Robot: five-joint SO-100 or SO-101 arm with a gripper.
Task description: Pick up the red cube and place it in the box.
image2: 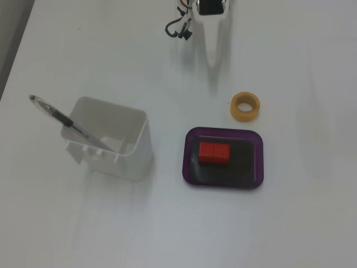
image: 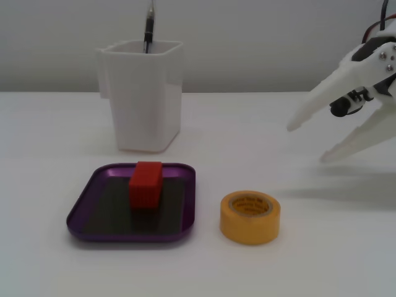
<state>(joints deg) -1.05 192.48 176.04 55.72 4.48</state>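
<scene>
The red cube (image: 146, 183) lies inside the box (image: 83, 213), a shallow purple tray with a dark bottom, toward its rear half. In the top-down fixed view the red cube (image2: 215, 152) sits in the upper left part of the box (image2: 251, 181). My gripper (image: 304, 143) is white, open and empty, held above the table at the right, well away from the box. In the top-down fixed view the gripper (image2: 213, 62) points down from the top edge, its fingers stacked so the gap does not show.
A yellow tape roll (image: 250, 216) lies right of the box; it also shows in the top-down fixed view (image2: 245, 106). A tall white container (image: 144, 99) with a pen (image: 149, 28) stands behind the box; it shows in the top-down view (image2: 114, 139).
</scene>
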